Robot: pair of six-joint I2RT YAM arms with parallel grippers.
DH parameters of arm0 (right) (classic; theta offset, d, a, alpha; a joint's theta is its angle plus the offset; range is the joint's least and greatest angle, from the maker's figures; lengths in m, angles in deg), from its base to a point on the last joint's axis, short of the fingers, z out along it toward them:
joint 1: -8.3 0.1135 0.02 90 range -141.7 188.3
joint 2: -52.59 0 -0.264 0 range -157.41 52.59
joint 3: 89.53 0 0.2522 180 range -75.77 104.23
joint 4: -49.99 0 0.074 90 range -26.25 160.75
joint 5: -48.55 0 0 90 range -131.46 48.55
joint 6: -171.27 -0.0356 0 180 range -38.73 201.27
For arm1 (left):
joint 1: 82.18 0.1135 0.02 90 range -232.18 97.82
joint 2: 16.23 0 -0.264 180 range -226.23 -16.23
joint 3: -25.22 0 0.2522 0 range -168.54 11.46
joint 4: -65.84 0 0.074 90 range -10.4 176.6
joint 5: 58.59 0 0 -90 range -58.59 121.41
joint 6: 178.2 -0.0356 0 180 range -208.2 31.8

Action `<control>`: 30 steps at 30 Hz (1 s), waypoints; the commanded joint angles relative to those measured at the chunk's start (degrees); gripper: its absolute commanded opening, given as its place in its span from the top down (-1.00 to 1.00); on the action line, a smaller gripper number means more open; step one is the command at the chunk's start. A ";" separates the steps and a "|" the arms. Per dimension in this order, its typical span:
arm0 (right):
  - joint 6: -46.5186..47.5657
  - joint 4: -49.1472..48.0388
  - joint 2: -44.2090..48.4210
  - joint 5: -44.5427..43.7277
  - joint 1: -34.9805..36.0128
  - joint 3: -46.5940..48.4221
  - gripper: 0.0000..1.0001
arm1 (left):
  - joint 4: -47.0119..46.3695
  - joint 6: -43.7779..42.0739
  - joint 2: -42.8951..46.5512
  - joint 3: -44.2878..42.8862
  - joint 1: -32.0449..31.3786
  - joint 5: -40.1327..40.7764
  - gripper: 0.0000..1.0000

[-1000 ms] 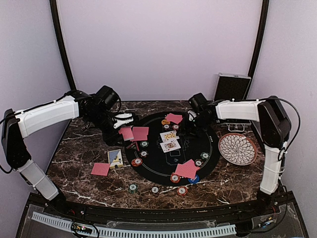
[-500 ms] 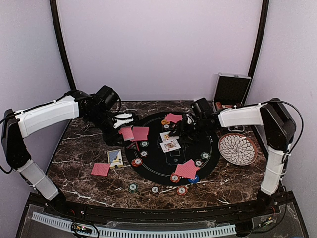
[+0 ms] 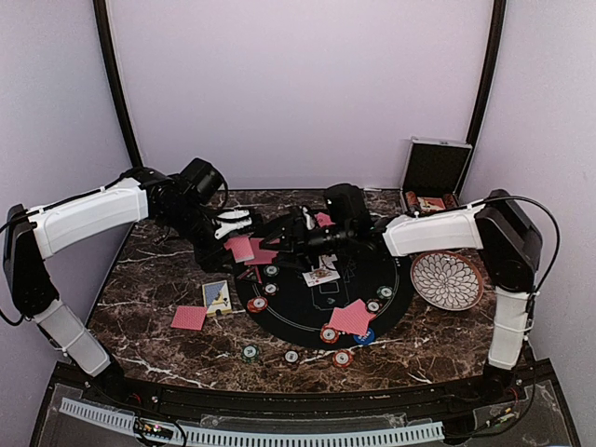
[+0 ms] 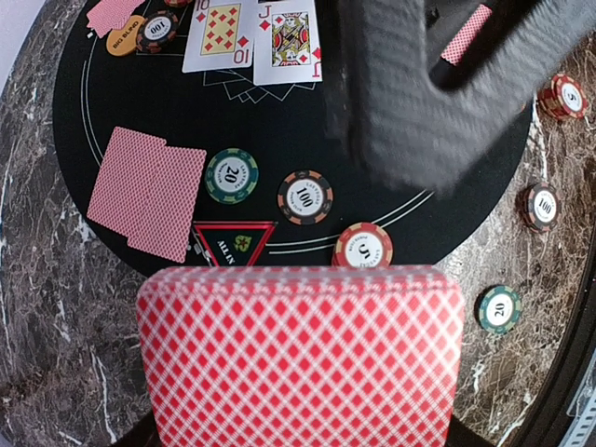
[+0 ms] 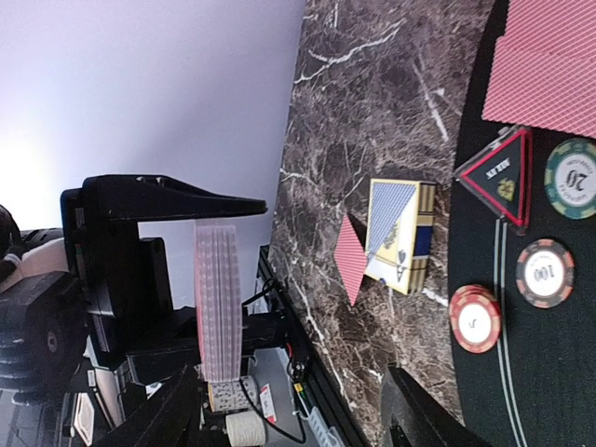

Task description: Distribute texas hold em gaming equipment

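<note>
Left gripper (image 3: 234, 237) is clamped tight on a stack of red-backed playing cards (image 4: 298, 363). Right gripper (image 5: 296, 377) hangs just beside it, jaws apart, holding nothing.

From above: nine small round striped-edge poker chips (image 3: 271, 271), two face-up white playing cards (image 4: 219, 33), one blue button disc (image 3: 366, 337), one round white patterned plate (image 3: 447, 279), one silver-edged black case (image 3: 434, 168).

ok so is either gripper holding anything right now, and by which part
The left gripper holds the red-backed card deck, clamped across its opposite edges. The right gripper is open and holds nothing.
</note>
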 commanded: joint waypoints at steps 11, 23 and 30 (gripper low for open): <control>-7.47 -9.89 -6.40 4.40 3.09 7.11 -0.31 | 1.32 0.93 1.21 -1.18 0.17 -1.67 1.00; -8.23 -9.05 -11.73 8.02 4.62 14.86 -0.31 | 1.07 0.94 2.04 -0.33 0.13 -1.58 1.00; -8.40 -7.55 -14.55 9.19 4.99 18.36 -0.31 | 1.01 0.84 2.09 -0.33 0.14 -1.48 1.00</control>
